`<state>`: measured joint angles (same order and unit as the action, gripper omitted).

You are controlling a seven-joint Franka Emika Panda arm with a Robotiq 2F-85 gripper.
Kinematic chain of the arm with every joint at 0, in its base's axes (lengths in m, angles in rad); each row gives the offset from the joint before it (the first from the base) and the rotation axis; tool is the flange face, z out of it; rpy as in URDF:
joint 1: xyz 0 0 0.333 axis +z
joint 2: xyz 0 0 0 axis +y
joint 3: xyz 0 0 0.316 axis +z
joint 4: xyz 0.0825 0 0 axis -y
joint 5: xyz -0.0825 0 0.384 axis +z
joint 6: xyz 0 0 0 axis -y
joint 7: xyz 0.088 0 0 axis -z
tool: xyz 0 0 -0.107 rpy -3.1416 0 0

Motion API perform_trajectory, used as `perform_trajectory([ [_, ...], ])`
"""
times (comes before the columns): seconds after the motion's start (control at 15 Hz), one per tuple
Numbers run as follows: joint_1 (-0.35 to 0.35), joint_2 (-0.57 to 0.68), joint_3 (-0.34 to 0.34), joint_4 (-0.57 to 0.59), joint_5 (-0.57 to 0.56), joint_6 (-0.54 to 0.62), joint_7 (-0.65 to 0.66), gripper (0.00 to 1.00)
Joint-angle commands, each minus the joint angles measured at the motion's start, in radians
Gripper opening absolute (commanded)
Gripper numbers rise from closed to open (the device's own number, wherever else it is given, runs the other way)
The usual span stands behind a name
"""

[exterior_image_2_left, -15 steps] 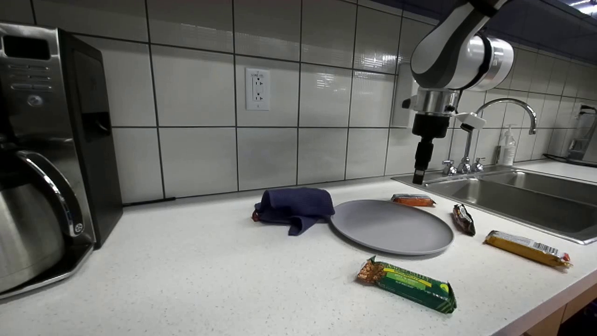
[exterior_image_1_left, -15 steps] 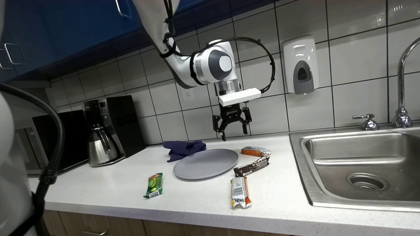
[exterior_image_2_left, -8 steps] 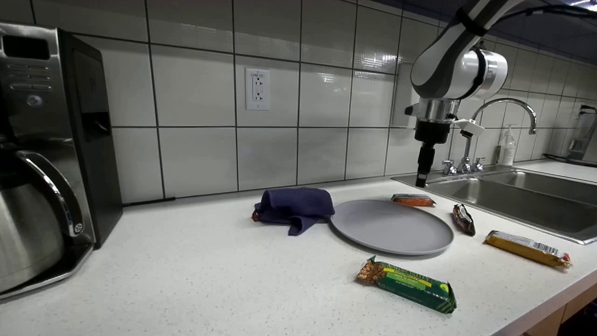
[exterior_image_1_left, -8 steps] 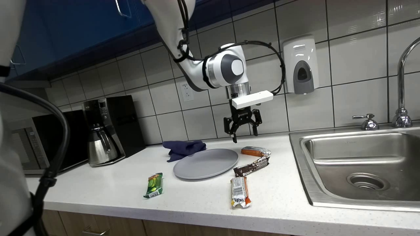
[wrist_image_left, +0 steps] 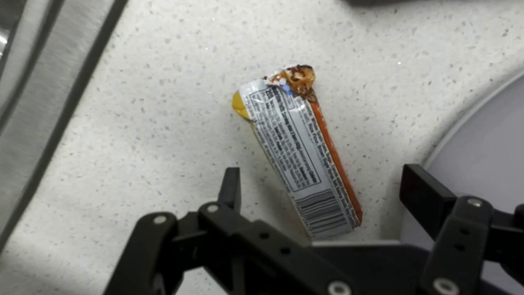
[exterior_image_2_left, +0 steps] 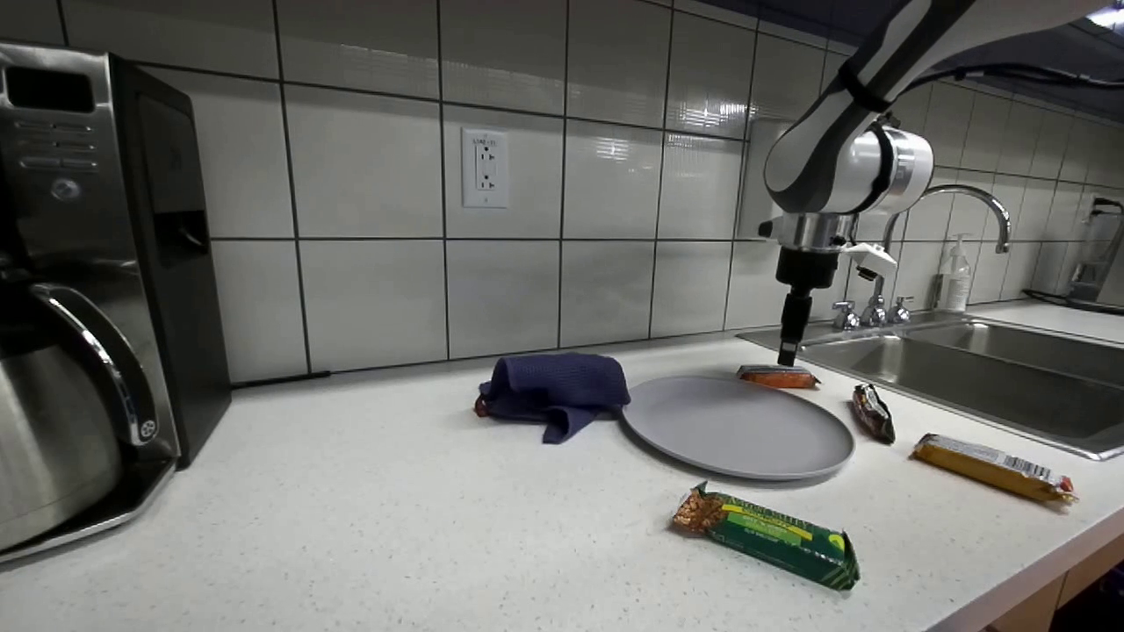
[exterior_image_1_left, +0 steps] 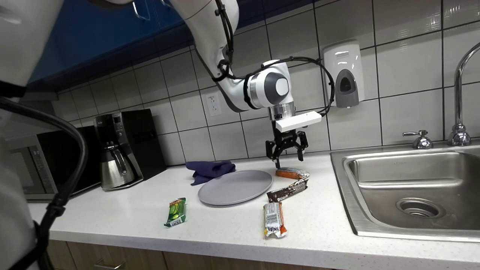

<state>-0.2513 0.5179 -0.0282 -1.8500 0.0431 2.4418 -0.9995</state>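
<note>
Gripper (wrist_image_left: 322, 180), black and two-fingered, hovers spread wide, grasping nothing, just above a silver-and-orange wrapped bar (wrist_image_left: 294, 151), fine print and barcode (wrist_image_left: 321, 213) facing up, on the speckled white countertop (wrist_image_left: 163, 123) between the round grey plate (wrist_image_left: 483, 155) and steel sink (wrist_image_left: 61, 61); "Nature Valley" marks a green-wrapped bar (exterior_image_2_left: 777, 540).

wrapper (wrist_image_left: 301, 155): glossy foil | plate (exterior_image_2_left: 738, 426): smooth, matt | sink (exterior_image_1_left: 345, 187): brushed metal

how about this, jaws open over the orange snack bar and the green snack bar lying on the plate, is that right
Not quite: the green snack bar isn't on the plate. It lies on the counter, apart from the plate, as both exterior views show. The rest is right: the jaws are open over the orange snack bar.
</note>
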Motion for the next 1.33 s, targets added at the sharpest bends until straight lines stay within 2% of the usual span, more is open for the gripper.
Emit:
perform_trajectory([
  [0.0,-0.016,0.060,0.012,0.073,-0.018,-0.002,-0.017,1.00],
  [0.4,-0.013,0.100,0.011,0.113,-0.038,-0.014,-0.009,1.00],
  [0.93,-0.010,0.100,0.023,0.105,-0.049,-0.014,-0.019,1.00],
  [1.0,-0.011,0.101,0.024,0.105,-0.050,-0.013,-0.020,0.75],
  [1.07,-0.011,0.102,0.025,0.106,-0.053,-0.013,-0.020,0.73],
  [1.27,-0.011,0.103,0.024,0.107,-0.056,-0.012,-0.017,0.49],
])
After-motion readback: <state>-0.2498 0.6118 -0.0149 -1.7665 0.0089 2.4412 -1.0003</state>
